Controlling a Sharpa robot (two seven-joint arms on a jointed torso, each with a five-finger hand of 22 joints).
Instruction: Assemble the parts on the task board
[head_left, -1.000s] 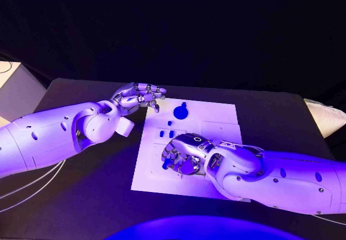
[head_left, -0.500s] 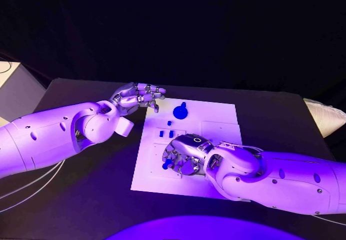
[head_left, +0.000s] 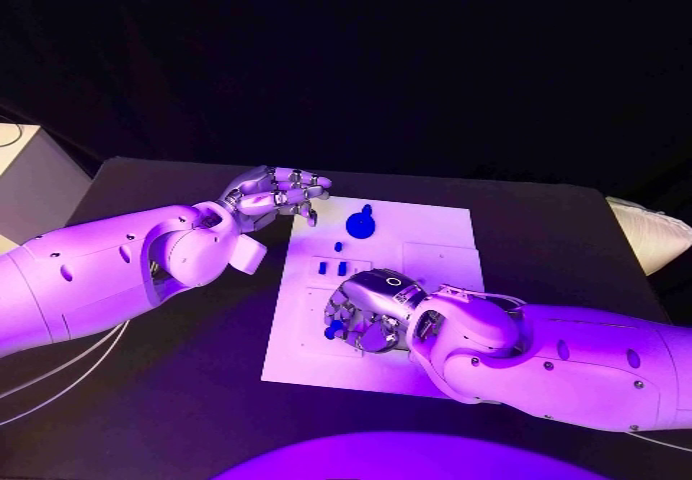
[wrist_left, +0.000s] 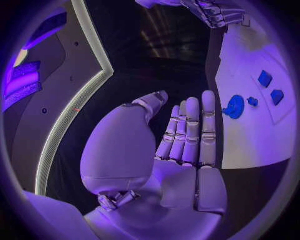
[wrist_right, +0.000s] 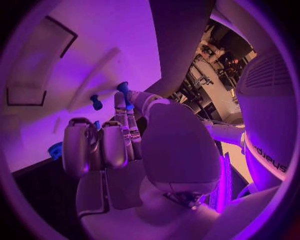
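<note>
White rectangular task board (head_left: 433, 235) lying mid-table on the black tabletop (head_left: 173, 380). Silver many-fingered right hand (head_left: 364, 312) low over the board's near-left part, pinching a small blue peg-shaped part (wrist_right: 123, 91) between thumb and fingertip (peg upright above the plate). Silver left hand (head_left: 274, 193) at the board's far-left corner, fingers straight, holding nothing. Round blue disc-shaped part (head_left: 361, 225) flat on the board's far area, two small blue block parts (head_left: 333, 268) nearer.
</note>
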